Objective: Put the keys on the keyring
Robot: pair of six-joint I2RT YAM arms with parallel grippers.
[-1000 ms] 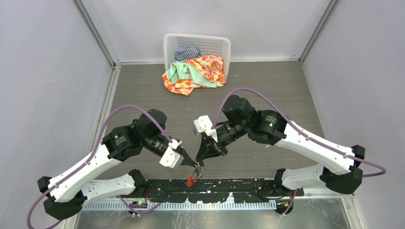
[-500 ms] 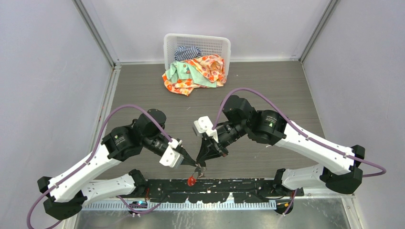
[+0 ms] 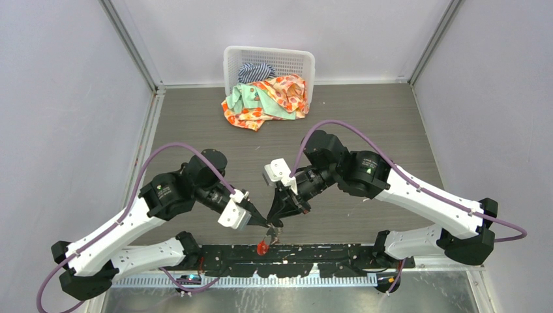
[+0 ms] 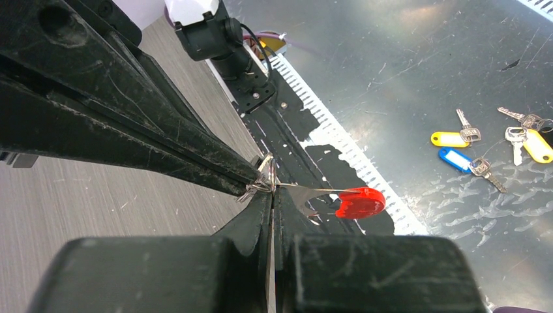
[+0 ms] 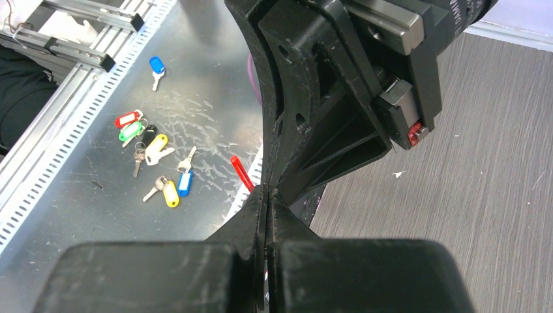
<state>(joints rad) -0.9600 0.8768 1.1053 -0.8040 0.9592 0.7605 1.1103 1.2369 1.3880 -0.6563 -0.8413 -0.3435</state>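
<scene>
Pinching keyring (image 4: 263,177) together over grey wood-grain table (image 3: 391,117), pale walls (image 3: 59,98), left gripper (image 3: 266,225), right gripper (image 3: 279,223), both shut

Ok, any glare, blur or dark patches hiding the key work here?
Top external: even soft light, sharp, though the red-headed silver key is tiny. Left wrist: the black left hand looms dark and soft up close; streaky glare on the bare metal sheet. Right wrist: the black right hand likewise blurred; coloured tagged keys on the sheet are readable.
</scene>
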